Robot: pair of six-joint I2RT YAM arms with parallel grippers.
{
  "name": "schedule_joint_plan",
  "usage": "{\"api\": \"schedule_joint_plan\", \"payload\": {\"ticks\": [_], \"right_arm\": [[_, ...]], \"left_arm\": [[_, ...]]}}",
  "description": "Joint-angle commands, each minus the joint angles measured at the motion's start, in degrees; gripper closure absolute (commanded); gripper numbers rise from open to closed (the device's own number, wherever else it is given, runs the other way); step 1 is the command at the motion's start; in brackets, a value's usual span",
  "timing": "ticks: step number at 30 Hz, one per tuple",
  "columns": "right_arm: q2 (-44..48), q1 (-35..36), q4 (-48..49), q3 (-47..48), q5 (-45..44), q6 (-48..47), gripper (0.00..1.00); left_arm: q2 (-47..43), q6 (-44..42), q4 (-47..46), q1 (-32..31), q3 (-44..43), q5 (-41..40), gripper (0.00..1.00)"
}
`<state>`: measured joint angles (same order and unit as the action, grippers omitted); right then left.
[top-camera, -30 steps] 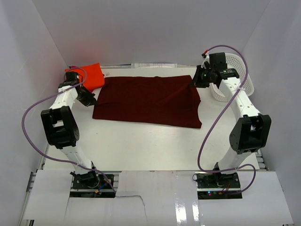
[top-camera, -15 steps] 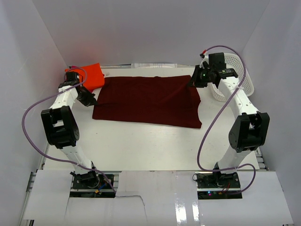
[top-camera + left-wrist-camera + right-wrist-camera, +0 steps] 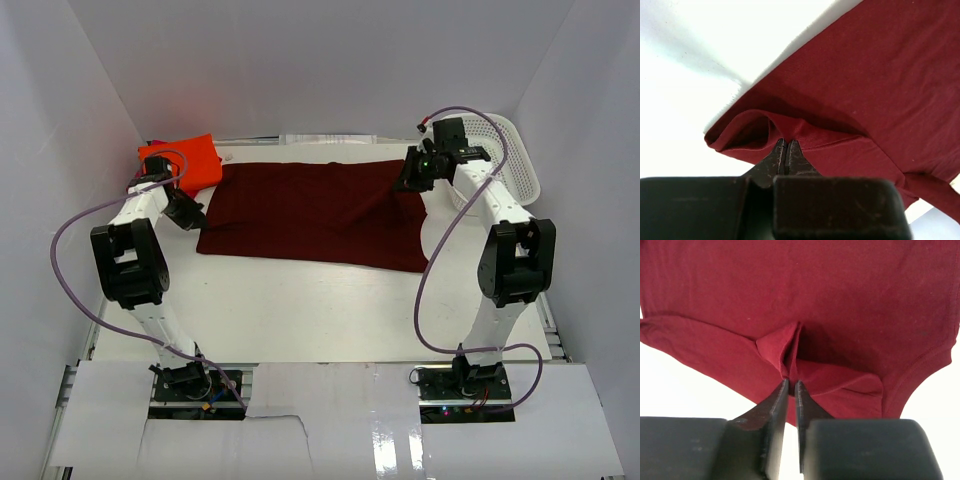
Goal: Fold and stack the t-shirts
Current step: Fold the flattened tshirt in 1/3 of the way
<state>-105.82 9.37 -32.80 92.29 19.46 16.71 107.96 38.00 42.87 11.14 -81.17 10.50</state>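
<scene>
A dark maroon t-shirt [image 3: 310,215] lies spread flat across the middle of the table. At its left edge, my left gripper [image 3: 186,209] is shut on a small raised fold of the cloth [image 3: 790,127]. My right gripper [image 3: 408,180] is at the shirt's far right corner. Its fingertips [image 3: 791,383] stand only a hair apart, above a bunched pleat of the maroon cloth [image 3: 785,347], not yet pinching it. A crease runs from that corner into the shirt. A folded bright orange t-shirt [image 3: 195,160] sits at the far left corner, just behind the left gripper.
A white mesh basket [image 3: 515,160] stands at the far right, behind the right arm. White walls close in the table on the left, back and right. Purple cables loop off both arms.
The right gripper has moved a little left and away from the basket, down toward the shirt. The left gripper stays put.
</scene>
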Motion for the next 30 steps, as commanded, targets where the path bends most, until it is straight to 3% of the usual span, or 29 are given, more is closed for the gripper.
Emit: {"api": "schedule_joint_plan", "payload": {"ticks": [1, 4, 5, 8, 9, 11, 18, 24, 30], "right_arm": [[-1.05, -0.31, 1.07, 4.03, -1.88, 0.52, 0.8], [-2.2, -0.31, -1.03, 7.37, -5.39, 0.78, 0.71], [-2.46, -0.23, -1.48, 8.86, -6.88, 0.95, 0.69], [-2.2, -0.31, -2.18, 9.57, -9.95, 0.96, 0.59], [-1.59, -0.23, -2.18, 9.31, -10.84, 0.96, 0.58], [0.08, -0.23, -1.66, 7.74, -13.48, 0.87, 0.55], [7.99, 0.21, -0.77, -6.74, -10.68, 1.66, 0.5], [12.65, 1.09, 0.18, -19.84, -10.85, 2.63, 0.5], [10.2, 3.89, -0.51, -22.07, -11.38, 1.75, 0.54]], "left_arm": [[-0.56, 0.06, -0.68, 0.03, -2.07, -0.75, 0.97], [-1.17, 0.32, -1.3, 0.03, -2.51, -1.44, 0.86], [-1.35, 0.32, -1.39, 0.03, -2.59, -1.62, 0.7], [-2.4, 0.5, -1.3, 0.03, -4.17, -3.29, 0.35], [-2.75, 0.5, -1.3, 0.03, -5.13, -3.82, 0.16], [-3.54, 0.06, -0.86, 0.03, -6.37, -5.66, 0.06], [-8.55, -3.45, -0.16, -2.43, -5.68, -7.69, 0.02], [-9.53, -4.16, -3.48, -4.19, 4.6, -2.69, 0.02], [-4.52, -6.01, -4.64, -9.19, 4.53, -0.48, 0.05]]}}
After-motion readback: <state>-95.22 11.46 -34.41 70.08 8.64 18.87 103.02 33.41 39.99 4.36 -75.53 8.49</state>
